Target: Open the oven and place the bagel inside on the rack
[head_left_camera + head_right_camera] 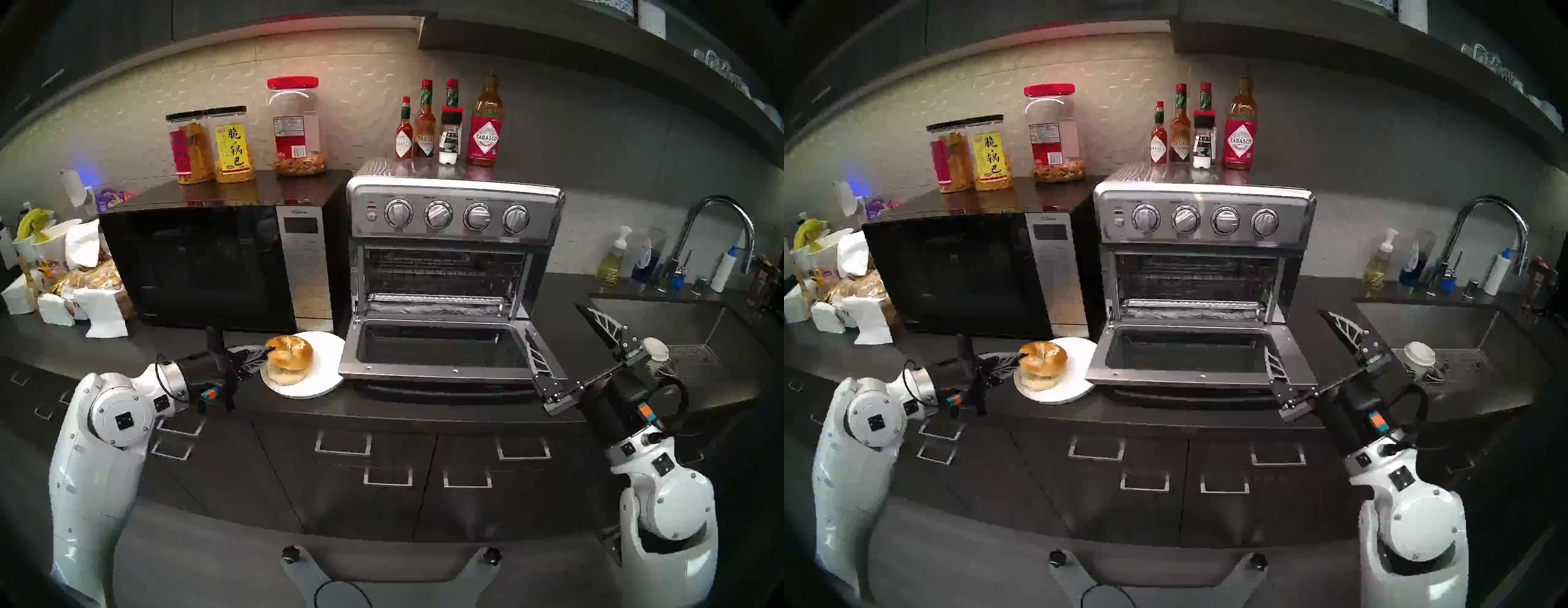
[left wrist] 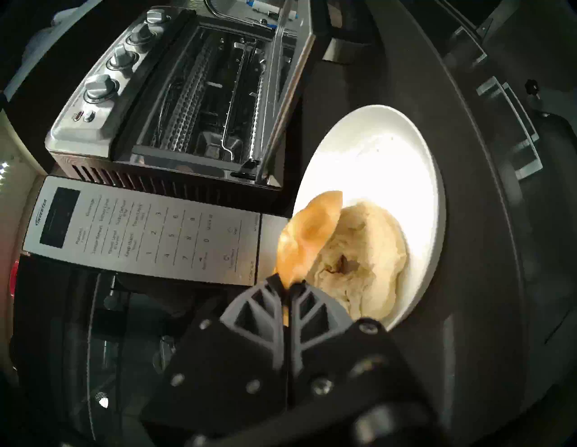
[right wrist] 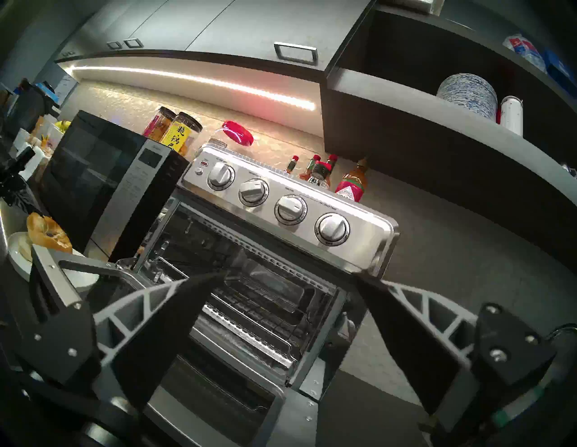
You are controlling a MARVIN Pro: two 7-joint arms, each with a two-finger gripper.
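- Bagel: two halves on white plate; left gripper pinches top half's edge.
- Oven: door down, cavity unobstructed; four knobs.
- Right gripper: spread wide, empty.

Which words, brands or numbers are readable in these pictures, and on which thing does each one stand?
"TABASCO": big sauce bottle on the oven.
"INVERTER": microwave panel.
Digits "0" to "9": the same panel's keypad.
"脆锅巴": yellow snack jar.
Too small or blurred: oven knob labels, red-lidded jar label, smaller bottles.
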